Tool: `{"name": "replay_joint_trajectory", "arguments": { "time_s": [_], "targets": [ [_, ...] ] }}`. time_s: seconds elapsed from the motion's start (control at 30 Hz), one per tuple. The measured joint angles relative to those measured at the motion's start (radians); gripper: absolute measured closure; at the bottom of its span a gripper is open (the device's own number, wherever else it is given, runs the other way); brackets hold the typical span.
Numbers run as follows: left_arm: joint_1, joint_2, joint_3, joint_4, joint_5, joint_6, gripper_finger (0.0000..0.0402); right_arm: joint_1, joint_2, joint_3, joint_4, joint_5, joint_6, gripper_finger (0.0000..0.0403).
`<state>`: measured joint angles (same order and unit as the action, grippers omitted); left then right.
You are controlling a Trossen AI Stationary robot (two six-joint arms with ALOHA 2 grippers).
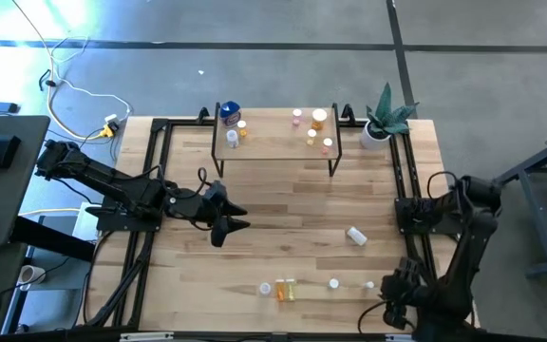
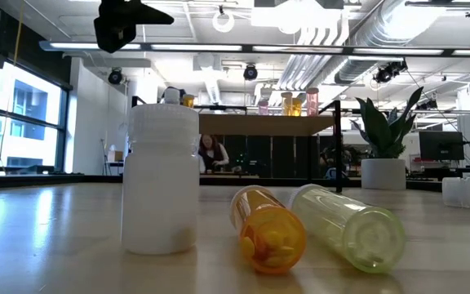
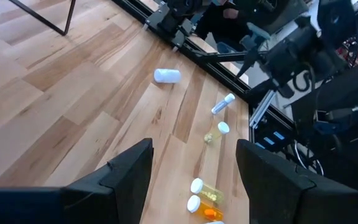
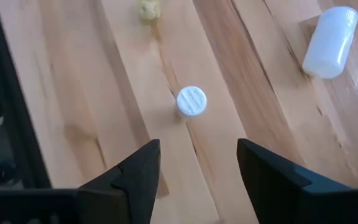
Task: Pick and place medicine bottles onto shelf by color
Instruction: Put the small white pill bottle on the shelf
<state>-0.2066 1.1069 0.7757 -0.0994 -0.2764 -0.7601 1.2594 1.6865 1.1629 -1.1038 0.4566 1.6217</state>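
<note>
Along the back edge of the table [image 1: 254,190] stands the shelf [image 1: 275,145], a low light-wood board on thin black legs, with a potted plant [image 1: 385,122] just beside its right end. On the shelf's left part sits a blue-topped bottle [image 1: 229,113] with small bottles near it; on its right part stands a cluster of pink and orange bottles [image 1: 316,128]. More medicine bottles lie on the bare table toward the front: a white bottle [image 1: 356,236] on its side right of centre, and near the front edge an upright white bottle [image 2: 161,178], an orange bottle [image 2: 269,229] and a pale yellow bottle [image 2: 348,226], both lying flat and just beside each other. Farther right along the front, a white-capped bottle [image 4: 191,101] stands upright. The left gripper [image 1: 228,218] hangs over the table's left-middle, in front of the shelf, its fingers [image 3: 126,180] spread wide and empty. The right gripper [image 1: 397,290] hovers at the front right corner above the white-capped bottle, fingers [image 4: 135,177] also wide apart, holding nothing. A person [image 2: 212,153] shows far off in the room behind.
</note>
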Motion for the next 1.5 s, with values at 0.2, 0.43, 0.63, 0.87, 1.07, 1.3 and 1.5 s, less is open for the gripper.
{"name": "replay_joint_trajectory", "arguments": {
  "time_s": [0.2,0.43,0.63,0.87,1.07,1.3,1.5],
  "targets": [
    [0.000,0.000,0.000,0.000,0.000,-0.015,0.0179,0.000,0.083,0.000,0.050,0.060,0.036,0.0199],
    [0.003,0.000,0.000,0.000,0.000,-0.015,0.0179,0.000,0.150,0.000,0.060,0.088,0.110,0.0199],
    [0.003,0.000,0.000,0.000,0.000,-0.015,0.0179,0.000,0.201,0.000,0.059,0.132,0.157,0.0199],
    [0.003,0.000,0.000,-0.001,0.000,0.001,0.0179,0.000,0.259,0.000,0.060,0.175,0.209,0.0199],
    [0.003,0.000,0.000,-0.001,0.000,0.004,0.0179,-0.003,0.296,0.000,0.058,0.188,0.256,0.0200],
    [0.004,0.000,0.000,-0.002,-0.008,0.039,0.0179,-0.003,0.305,0.000,0.056,0.188,0.293,0.0262],
    [0.042,0.000,0.000,-0.004,-0.031,0.057,0.0179,-0.003,0.305,0.000,0.055,0.189,0.340,0.0327]
  ]
}}
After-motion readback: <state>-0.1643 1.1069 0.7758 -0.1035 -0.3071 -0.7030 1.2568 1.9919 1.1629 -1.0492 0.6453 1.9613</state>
